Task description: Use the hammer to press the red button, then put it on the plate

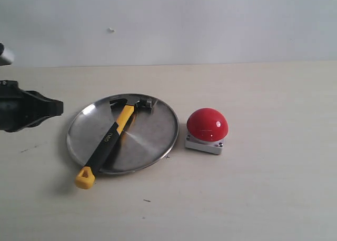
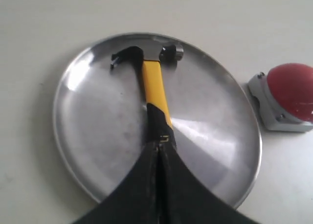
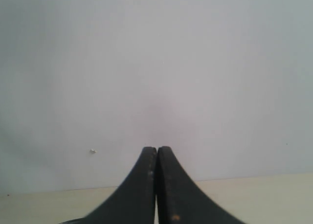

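Lying across the plate (image 1: pixel 152 141) is the hammer (image 1: pixel 113 136). Its dark head is resting just inside the far rim, its yellow-and-black handle is running diagonally over the dish, and its yellow looped end is reaching past the near rim over the tabletop (image 1: pixel 253 199). The button (image 1: pixel 207 123) is sitting just beside the plate, on its right in the exterior view, and is touching neither plate nor hammer. The left hand (image 1: pixel 57 107) is hovering at the left edge of that view, apart from the plate, and is clenched on nothing. In the left wrist view its pressed-together fingers are hiding the lower part of the handle. The right hand (image 3: pixel 156 149) is likewise clenched and empty, and is pointing toward a pale wall (image 3: pixel 156 62) beyond the tabletop's edge.
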`<state>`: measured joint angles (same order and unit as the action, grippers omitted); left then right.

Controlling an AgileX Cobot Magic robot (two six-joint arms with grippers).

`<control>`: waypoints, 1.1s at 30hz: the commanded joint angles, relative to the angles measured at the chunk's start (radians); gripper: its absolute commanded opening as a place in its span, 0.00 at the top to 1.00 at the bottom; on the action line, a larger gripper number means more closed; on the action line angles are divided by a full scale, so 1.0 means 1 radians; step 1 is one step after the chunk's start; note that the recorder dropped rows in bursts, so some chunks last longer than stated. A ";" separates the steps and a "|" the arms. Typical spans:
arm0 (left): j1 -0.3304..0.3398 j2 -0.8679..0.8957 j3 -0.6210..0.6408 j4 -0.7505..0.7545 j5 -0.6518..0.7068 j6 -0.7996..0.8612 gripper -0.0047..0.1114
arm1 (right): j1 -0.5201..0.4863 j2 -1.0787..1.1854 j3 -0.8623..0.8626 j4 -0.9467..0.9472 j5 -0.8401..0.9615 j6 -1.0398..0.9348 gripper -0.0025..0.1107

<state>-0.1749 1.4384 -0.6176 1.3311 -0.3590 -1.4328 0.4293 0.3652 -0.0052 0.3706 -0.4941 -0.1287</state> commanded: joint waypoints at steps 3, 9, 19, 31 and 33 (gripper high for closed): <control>0.008 -0.205 0.153 -0.431 -0.018 0.411 0.96 | 0.002 -0.005 0.005 -0.007 -0.005 -0.001 0.98; 0.008 -0.410 0.293 -0.735 -0.098 0.707 0.96 | 0.002 -0.005 0.005 -0.005 -0.005 -0.001 0.98; 0.008 -0.698 0.455 -1.088 -0.115 1.047 0.96 | 0.002 -0.005 0.005 -0.005 -0.005 -0.001 0.98; 0.089 -0.962 0.618 -1.242 -0.115 1.134 0.96 | 0.002 -0.005 0.005 -0.005 -0.005 -0.001 0.98; 0.107 -0.993 0.618 -1.242 -0.120 1.116 0.96 | 0.002 -0.005 0.005 -0.005 -0.005 -0.001 0.98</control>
<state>-0.0928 0.4865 -0.0107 0.1077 -0.4633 -0.3051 0.4293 0.3652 -0.0052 0.3706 -0.4941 -0.1287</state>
